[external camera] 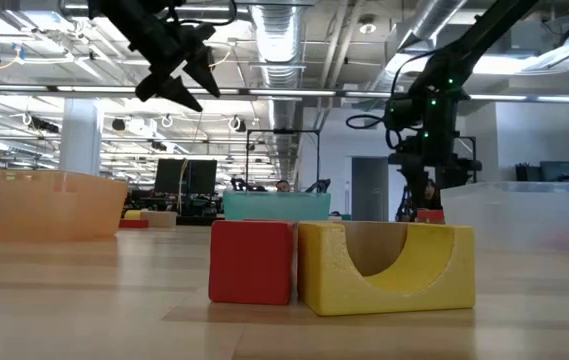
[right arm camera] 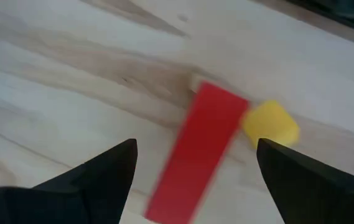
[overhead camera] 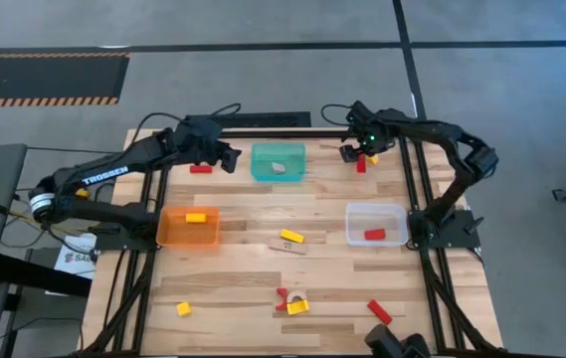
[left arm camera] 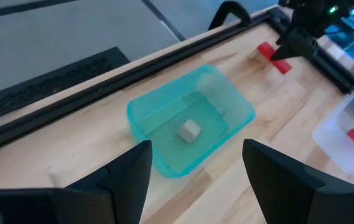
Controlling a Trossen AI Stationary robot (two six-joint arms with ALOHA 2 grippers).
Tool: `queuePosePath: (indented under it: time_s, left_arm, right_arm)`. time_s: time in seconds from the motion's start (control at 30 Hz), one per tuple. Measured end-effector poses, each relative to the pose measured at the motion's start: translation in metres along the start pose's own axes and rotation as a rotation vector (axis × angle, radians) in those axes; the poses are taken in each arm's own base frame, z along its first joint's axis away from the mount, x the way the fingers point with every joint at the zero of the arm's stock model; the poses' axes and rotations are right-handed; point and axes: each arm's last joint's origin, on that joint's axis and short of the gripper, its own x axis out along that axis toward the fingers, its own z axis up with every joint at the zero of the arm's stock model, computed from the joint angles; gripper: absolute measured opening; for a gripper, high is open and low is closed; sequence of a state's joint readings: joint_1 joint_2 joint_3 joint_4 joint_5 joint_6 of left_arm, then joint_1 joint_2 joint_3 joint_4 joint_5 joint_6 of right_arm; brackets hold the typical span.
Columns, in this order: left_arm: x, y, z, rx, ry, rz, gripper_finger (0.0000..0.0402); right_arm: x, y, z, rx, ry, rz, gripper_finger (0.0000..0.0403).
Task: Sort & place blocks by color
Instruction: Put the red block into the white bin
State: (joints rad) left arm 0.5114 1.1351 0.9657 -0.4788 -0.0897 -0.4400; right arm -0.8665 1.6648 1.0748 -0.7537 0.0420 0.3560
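Note:
My right gripper (overhead camera: 354, 151) hangs open near the far right of the table, pointing down. Its fingers stand on either side of a red bar block (right arm camera: 195, 155) and touch nothing. A small yellow block (right arm camera: 270, 124) lies against the bar's end. My left gripper (overhead camera: 228, 157) is open and empty, raised just left of the teal bin (left arm camera: 226, 102). A tan block (left arm camera: 189, 130) lies on that bin's floor. The orange bin (overhead camera: 175, 235) holds a yellow block (overhead camera: 196, 217). The clear bin (overhead camera: 376, 212) holds a red block (overhead camera: 374, 235).
Loose blocks lie on the table: a red one (overhead camera: 200, 169) at the far left, a yellow (overhead camera: 292, 237) and a tan one (overhead camera: 287, 248) mid-table. Near the front edge are a yellow cube (overhead camera: 183, 309), a red piece (overhead camera: 283, 295) beside a yellow arch (external camera: 389, 265), and a red bar (overhead camera: 379, 312).

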Motion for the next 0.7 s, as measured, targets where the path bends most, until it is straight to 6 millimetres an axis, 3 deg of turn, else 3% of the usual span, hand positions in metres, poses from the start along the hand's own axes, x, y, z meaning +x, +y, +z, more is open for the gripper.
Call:
queuePosePath:
  time_s: [0.37,0.53,0.7]
  left_arm:
    - [0.004,0.000,-0.001,0.011,0.014,0.007,0.0237]
    - [0.004,0.000,-0.001,0.016,0.014,0.007,0.0237]
    - [0.004,0.000,-0.002,0.017,0.022,0.010,0.0237]
  right_arm:
    - [0.027,0.003,0.003,0.045,0.057,-0.008,0.0317]
    - [0.027,0.005,0.004,0.036,0.031,-0.024,0.0269]
    - [0.019,0.003,0.004,0.039,0.004,-0.039,0.0191]
